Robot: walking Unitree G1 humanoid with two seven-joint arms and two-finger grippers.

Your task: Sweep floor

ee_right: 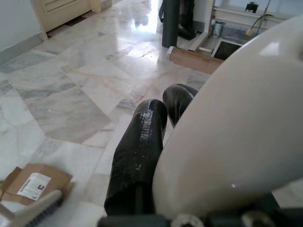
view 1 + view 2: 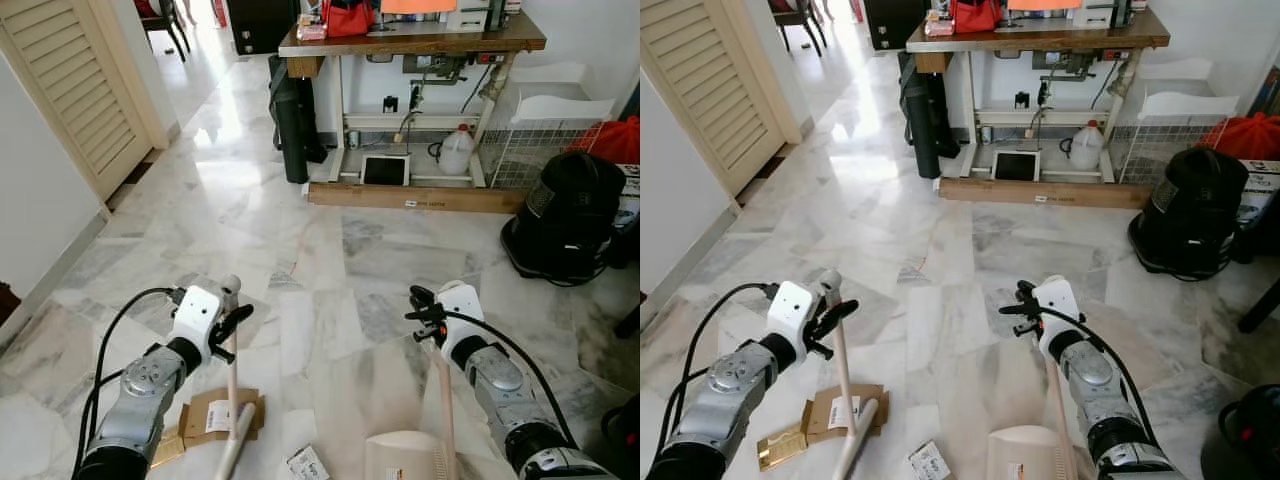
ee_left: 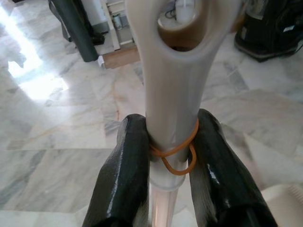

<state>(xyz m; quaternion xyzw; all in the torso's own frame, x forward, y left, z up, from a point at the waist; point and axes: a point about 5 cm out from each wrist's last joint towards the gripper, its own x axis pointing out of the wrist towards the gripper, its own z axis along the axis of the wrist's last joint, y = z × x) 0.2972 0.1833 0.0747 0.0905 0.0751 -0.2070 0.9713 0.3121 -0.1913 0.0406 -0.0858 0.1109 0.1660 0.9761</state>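
Observation:
My left gripper (image 2: pixel 236 322) is shut on a beige broom handle (image 2: pixel 232 375), whose brush head (image 2: pixel 232 452) rests on the marble floor by a flat cardboard piece (image 2: pixel 215 412). In the left wrist view both black fingers (image 3: pixel 125 175) clamp the handle (image 3: pixel 170 94) at an orange rubber band. My right gripper (image 2: pixel 425 315) is shut at the top of a beige dustpan handle (image 2: pixel 445 400). The dustpan (image 2: pixel 405 455) stands on the floor at the lower edge. A gold scrap (image 2: pixel 165 447) and a small printed box (image 2: pixel 308 465) lie near the broom. The right wrist view has the fingers (image 1: pixel 142 151) beside the handle's rounded end (image 1: pixel 236 127).
A sewing table (image 2: pixel 410 40) stands ahead with a long cardboard box on the floor in front of it. A black bag (image 2: pixel 295 120) leans at its left, a black appliance (image 2: pixel 565 215) sits at right by a wire basket (image 2: pixel 540 150). A louvred door (image 2: pixel 70 90) is at left.

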